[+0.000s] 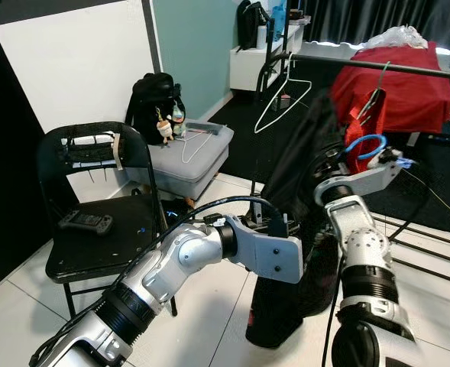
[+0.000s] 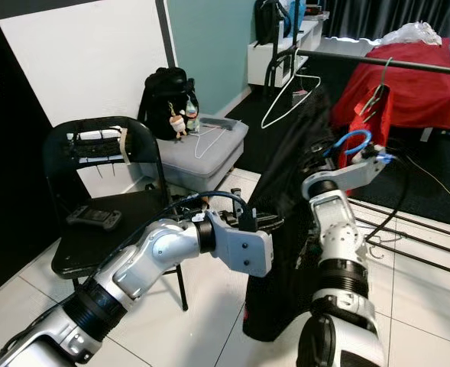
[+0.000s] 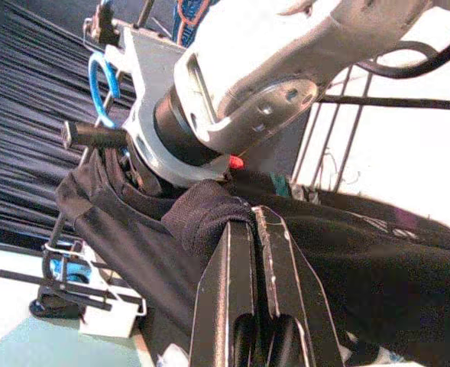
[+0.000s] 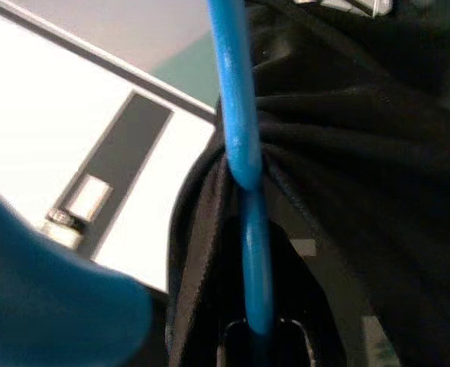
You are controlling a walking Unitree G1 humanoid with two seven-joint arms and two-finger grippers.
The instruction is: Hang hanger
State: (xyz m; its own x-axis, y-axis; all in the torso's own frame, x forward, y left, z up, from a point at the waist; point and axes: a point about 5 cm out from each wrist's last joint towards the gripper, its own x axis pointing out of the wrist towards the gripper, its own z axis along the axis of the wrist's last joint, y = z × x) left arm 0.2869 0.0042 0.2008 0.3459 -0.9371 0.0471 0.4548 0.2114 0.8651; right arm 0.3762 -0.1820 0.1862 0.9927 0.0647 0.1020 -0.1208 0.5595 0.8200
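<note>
Head views: blue hanger (image 1: 364,145) up at right, near the black rail (image 1: 408,69), black garment (image 1: 305,222) draped below; right gripper (image 2: 339,157) at the top of the cloth. Left gripper (image 1: 286,226) pressed into the garment's near-left side. Black chair (image 1: 95,245) at left.

Left wrist: 2 fingers (image 3: 274,267) closed tight, pinching a fold of black fabric.

Right wrist: fingers clamped on the blue hanger, garment bunched around.
</note>
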